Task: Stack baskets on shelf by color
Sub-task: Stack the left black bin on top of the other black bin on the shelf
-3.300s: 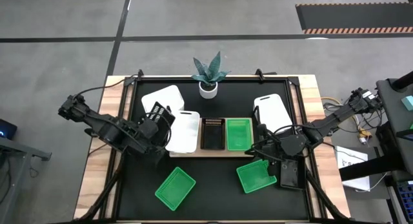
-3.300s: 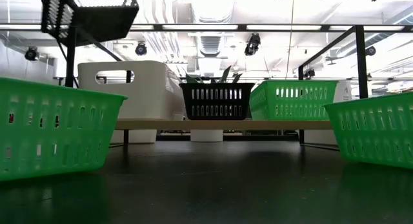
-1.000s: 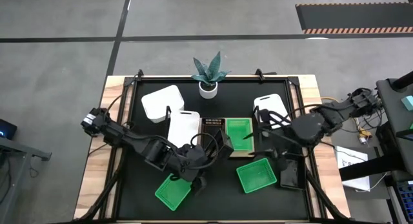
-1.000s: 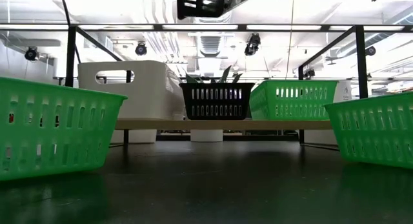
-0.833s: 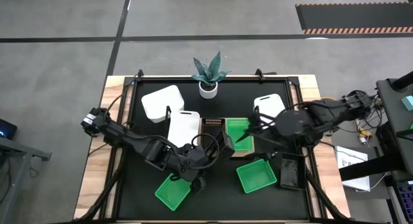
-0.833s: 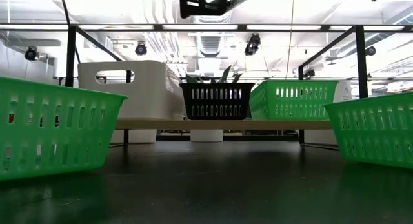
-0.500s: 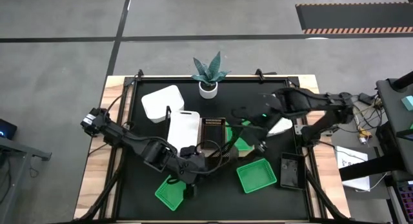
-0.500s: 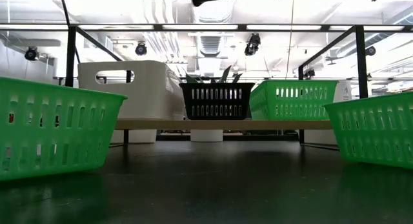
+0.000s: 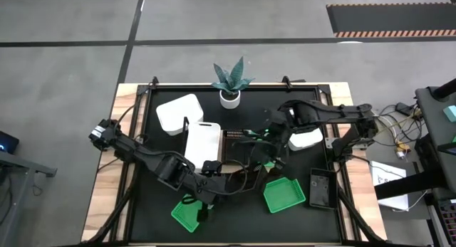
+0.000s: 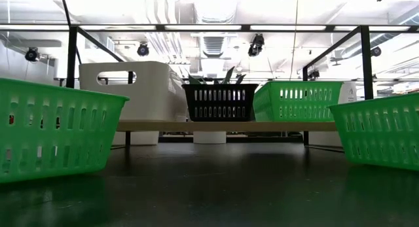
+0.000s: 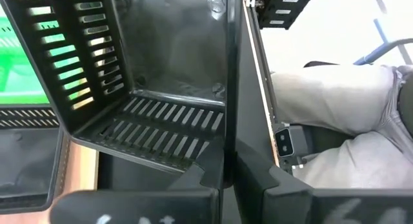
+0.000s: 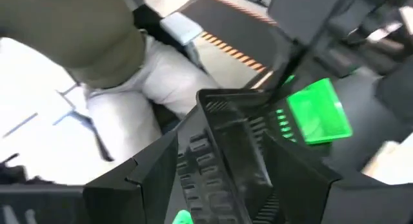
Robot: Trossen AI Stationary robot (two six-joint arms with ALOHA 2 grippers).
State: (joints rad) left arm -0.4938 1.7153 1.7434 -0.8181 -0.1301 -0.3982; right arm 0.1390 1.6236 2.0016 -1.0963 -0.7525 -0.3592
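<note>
Now the left tool (image 11: 229,179) pinches the wall of a black basket (image 11: 148,88) aloft at six o'clock of the shelf (image 10: 216,126); right tool (image 12: 213,185) gapes beside it. Light, stiff, slotted plastic: grip the rim.

Green basket (image 9: 266,156) on the shelf: largely hidden under both arms in the high view; near-left green basket (image 9: 184,211): part covered by the left arm; shelf (image 9: 226,169): only a sliver shows; held black basket (image 11: 148,88): cut off by the left wrist view's edges, blurred in the right wrist view; right gripper (image 9: 265,149): fingers too small to make out from above; person (image 11: 342,114) beyond the table: only light trousers and an olive top show, cut off.
</note>
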